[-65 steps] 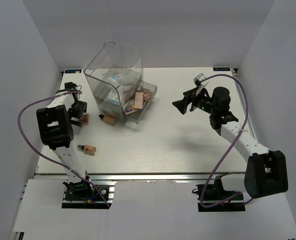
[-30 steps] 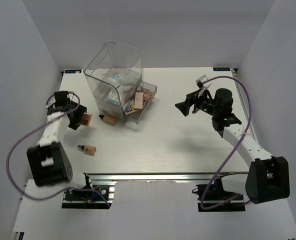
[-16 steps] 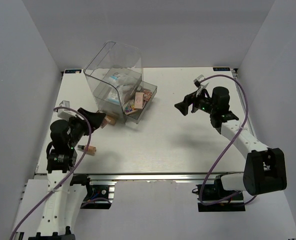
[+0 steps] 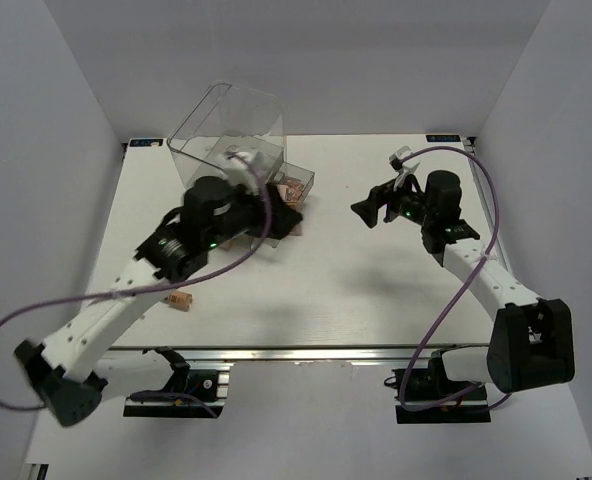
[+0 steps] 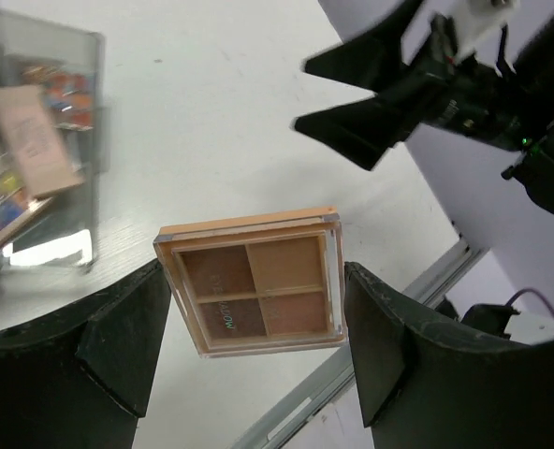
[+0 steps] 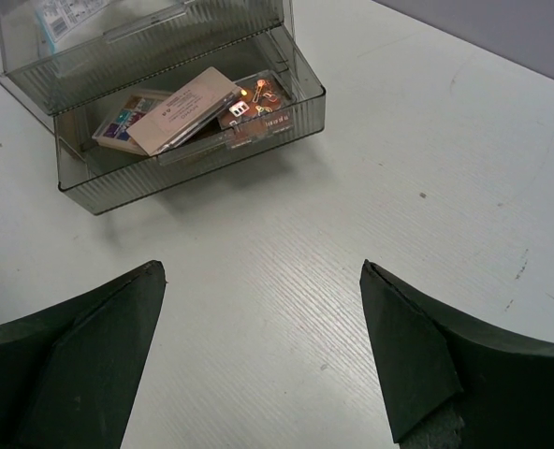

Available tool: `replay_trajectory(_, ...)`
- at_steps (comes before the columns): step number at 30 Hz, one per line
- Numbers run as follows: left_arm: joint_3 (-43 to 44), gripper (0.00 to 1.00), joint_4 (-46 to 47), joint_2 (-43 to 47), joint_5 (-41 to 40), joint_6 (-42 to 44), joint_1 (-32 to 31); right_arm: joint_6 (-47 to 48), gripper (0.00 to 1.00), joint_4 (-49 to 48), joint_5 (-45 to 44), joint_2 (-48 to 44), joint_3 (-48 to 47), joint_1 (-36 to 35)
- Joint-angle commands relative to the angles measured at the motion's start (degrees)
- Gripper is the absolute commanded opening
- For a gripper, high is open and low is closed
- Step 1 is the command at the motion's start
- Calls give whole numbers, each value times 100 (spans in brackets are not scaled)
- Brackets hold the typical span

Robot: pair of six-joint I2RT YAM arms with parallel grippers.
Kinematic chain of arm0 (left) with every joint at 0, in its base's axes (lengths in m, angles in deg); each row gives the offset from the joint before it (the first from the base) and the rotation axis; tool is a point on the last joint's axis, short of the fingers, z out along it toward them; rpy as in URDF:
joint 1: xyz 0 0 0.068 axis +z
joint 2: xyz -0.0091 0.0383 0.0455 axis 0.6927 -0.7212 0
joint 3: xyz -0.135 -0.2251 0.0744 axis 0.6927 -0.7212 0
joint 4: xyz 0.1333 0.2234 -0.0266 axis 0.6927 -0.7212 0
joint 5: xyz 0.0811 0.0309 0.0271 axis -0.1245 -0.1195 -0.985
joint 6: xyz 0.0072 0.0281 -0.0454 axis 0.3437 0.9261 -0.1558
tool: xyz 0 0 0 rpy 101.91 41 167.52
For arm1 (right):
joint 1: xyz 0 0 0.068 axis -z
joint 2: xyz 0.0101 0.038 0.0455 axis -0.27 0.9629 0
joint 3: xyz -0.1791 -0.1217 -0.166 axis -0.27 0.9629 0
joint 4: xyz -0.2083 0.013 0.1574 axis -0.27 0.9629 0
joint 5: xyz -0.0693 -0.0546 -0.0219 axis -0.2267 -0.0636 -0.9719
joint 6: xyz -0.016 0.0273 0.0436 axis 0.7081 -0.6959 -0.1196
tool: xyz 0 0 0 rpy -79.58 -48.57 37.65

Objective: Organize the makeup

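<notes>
The left arm (image 4: 126, 300), stretched out long, has swung from the left side of the tabletop (image 4: 376, 290) to just beside the open drawer (image 6: 193, 168), and the left tool (image 5: 254, 304) holds the brown eyeshadow palette (image 5: 249, 285) above the tabletop, seemingly ready to go in, while the right tool (image 6: 263, 346) waits wide open.

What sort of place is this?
Probably a lab test bench: two robot arms bolted to a white table walled by plain panels, with a clear drawer box and an eyeshadow palette as props.

White table (image 4: 356, 290): clear drawer box (image 4: 231, 115) rear-left; small tan obj front-left, prob. foundation bottle (image 4: 181, 299).
</notes>
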Motion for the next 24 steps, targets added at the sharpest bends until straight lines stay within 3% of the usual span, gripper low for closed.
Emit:
replay_trajectory(1, 958, 0, -425, -973, -1302, 788, -856, 165, 89, -11, -121, -321, -5, 45)
replay_trajectory(6, 1820, 0, -909, -2265, -2284, 1594, -840, 261, 89, 112, -350, -401, 65, 98)
replay_trajectory(11, 3753, 0, -1752, -4284, -2902, 2254, -576, 270, 89, 138, -429, -392, 83, 115)
replay_trajectory(13, 4315, 0, -1858, -4709, -3182, 2475, -515, 262, 89, 129, -438, -401, 92, 124)
replay_trajectory(16, 4721, 5, -1850, -5299, -3368, 2722, -409, 244, 89, 112, -446, -435, 162, 159)
replay_trajectory(23, 4757, 13, -1692, -5739, -3378, 2564, -14, 200, 89, 77, -429, -541, 364, 212)
replay_trajectory(24, 4723, 18, -1666, -5757, -3343, 2564, 13, 200, 89, 77, -420, -533, 373, 212)
